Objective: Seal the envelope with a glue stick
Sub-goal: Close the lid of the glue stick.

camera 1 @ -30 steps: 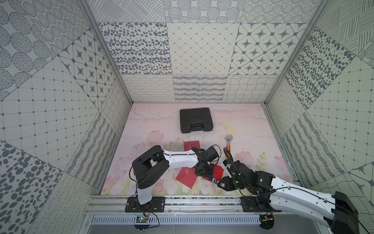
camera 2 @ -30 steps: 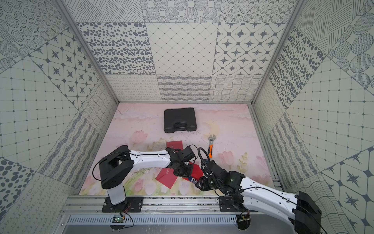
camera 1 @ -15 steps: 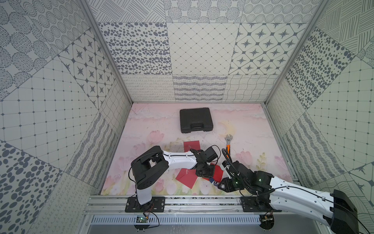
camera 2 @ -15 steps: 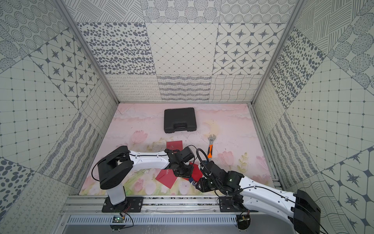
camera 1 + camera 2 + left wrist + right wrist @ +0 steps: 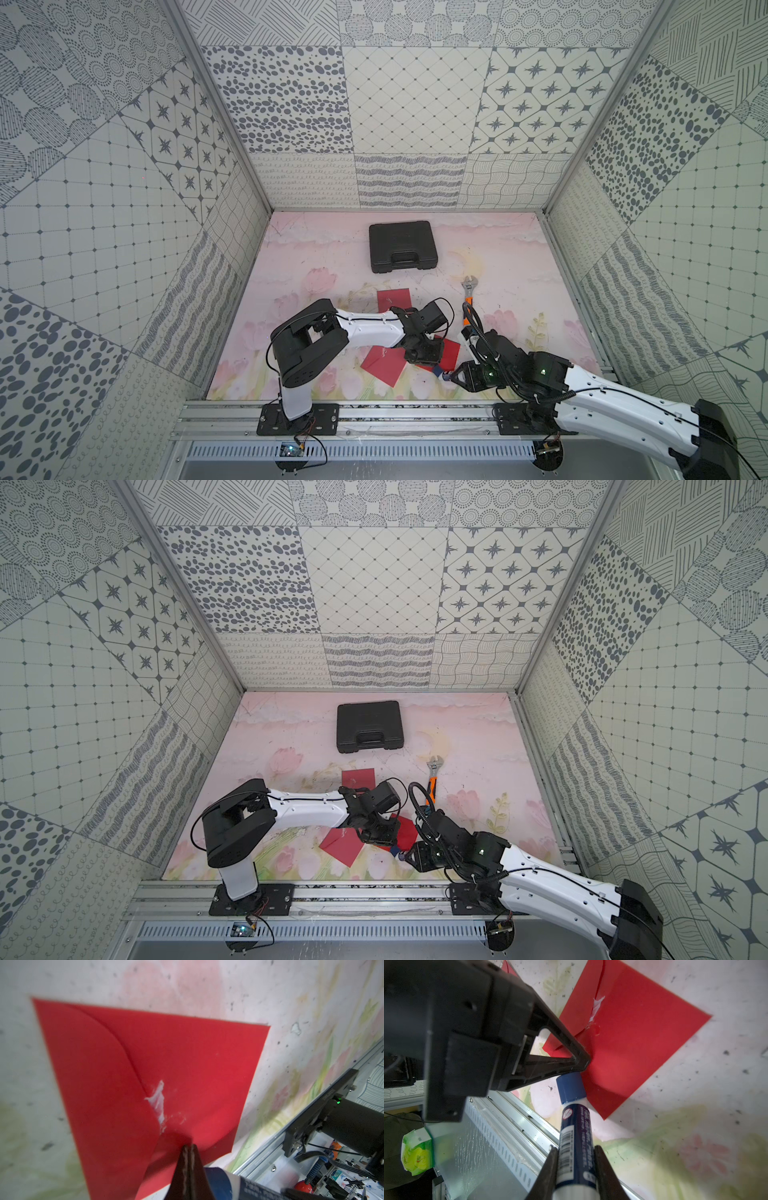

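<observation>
**Right gripper** (image 5: 575, 1148): my jaws are clamped on the glue stick (image 5: 576, 1136) at its label body. The blue cap is on and points straight ahead of the fingertips. The cap end lies at the near edge of the red envelope (image 5: 633, 1043), just under a finger of my left gripper (image 5: 584, 1061). I cannot tell whether cap and finger touch.

**Left gripper** (image 5: 188, 1147): jaws clenched tip to tip, nothing between them. The tips are set on the envelope (image 5: 197, 1059) close to that same edge. Ahead of these tips the curved flap edge carries a white glue smear (image 5: 159, 1101).

**Clearances:**
- The metal rail (image 5: 533, 1124) runs close beside my right jaws, along the border of the mat (image 5: 316, 266).
- Bare mat shows beyond the envelope's far corners.
- In both top views the wrench (image 5: 469, 293) (image 5: 433, 773) and the black case (image 5: 402, 247) (image 5: 370, 727) lie past the envelope, but only the case is well apart from both grippers; the wrench's handle end is close to my right wrist.
- A second red sheet (image 5: 393, 299) lies beside my left wrist, on the side away from the rail.
</observation>
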`<state>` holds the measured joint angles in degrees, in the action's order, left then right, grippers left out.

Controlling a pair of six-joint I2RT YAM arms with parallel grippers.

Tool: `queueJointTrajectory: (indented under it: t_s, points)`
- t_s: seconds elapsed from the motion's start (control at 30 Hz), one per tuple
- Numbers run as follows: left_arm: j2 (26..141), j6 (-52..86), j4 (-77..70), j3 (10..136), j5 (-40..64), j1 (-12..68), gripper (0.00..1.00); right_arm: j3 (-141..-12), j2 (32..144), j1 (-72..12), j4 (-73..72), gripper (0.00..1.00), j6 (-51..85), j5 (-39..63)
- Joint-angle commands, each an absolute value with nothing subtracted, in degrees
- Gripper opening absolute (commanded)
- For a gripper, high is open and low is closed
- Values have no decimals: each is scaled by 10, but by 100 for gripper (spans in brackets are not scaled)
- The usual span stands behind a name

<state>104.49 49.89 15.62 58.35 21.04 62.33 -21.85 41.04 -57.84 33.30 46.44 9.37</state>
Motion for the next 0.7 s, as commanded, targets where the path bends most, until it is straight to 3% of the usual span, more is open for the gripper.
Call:
queueJointTrajectory:
  t_s: [0.0,0.67]
  points:
    - [1047,522,135,565,244,618,0,-247,389,-578,318,0,453,51]
    - [1062,547,81,555,281,614,0,-260,345,-578,309,0,446,28]
